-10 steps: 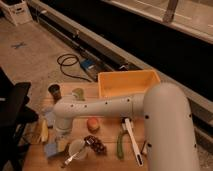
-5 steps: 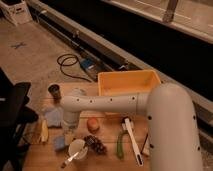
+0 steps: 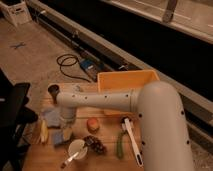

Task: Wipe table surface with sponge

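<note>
The arm is reaching from the right across the table surface [image 3: 47, 159]. The gripper [image 3: 66, 126] is hanging over the near-left part of the table, pointing down, just above the sponge [image 3: 62, 136]. Its jaws are clenched. They are pinching the top of the sponge.

The step in hand looks like wiping, with the sponge already gripped and moving across the table. The next move is likely calling for a firm press on the sponge and a further sweep over bare wood. Room is tight. A banana [image 3: 44, 132] is lying just to its left, a grey-blue cloth [image 3: 50, 118] is just beyond it on the far side, and a white cup [image 3: 77, 148] is standing close on the near right.

The sponge is lying flat on the wood. Its long axis seems to be running roughly left to right, though the gripper is hiding part of it.
</note>
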Motion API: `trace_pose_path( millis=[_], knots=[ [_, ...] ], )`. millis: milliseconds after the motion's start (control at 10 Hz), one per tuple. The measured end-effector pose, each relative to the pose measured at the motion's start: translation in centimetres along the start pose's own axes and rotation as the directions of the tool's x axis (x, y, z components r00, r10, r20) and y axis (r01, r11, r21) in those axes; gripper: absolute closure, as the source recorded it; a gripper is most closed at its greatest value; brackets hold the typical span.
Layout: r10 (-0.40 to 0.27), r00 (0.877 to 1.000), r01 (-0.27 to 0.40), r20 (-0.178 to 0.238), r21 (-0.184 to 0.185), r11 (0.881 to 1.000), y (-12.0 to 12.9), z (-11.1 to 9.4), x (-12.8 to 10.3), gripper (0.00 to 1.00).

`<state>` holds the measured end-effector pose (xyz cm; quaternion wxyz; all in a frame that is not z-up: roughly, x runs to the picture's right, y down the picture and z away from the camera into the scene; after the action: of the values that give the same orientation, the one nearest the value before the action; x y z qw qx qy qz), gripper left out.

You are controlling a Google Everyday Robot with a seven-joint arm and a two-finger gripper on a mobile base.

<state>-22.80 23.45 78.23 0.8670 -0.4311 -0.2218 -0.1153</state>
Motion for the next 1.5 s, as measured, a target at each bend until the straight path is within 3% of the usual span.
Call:
trace_pose_path(
  millis=[300,600,900,1500],
  knots=[
    [-0.038,0.999,0.038,0.033,-0.001,0.999,0.7,1.5,-1.7,1.0],
    [-0.039,0.999,0.04,0.032,-0.025,0.999,4.1,2.9,-3.5,1.0],
    [0.024,1.0,-0.024,0.005,-0.017,1.0,5.8,1.5,-1.0,1.0],
    [0.068,0.997,-0.067,-0.048,0.025,0.997,1.1,-1.5,2.1,1.0]
  ],
)
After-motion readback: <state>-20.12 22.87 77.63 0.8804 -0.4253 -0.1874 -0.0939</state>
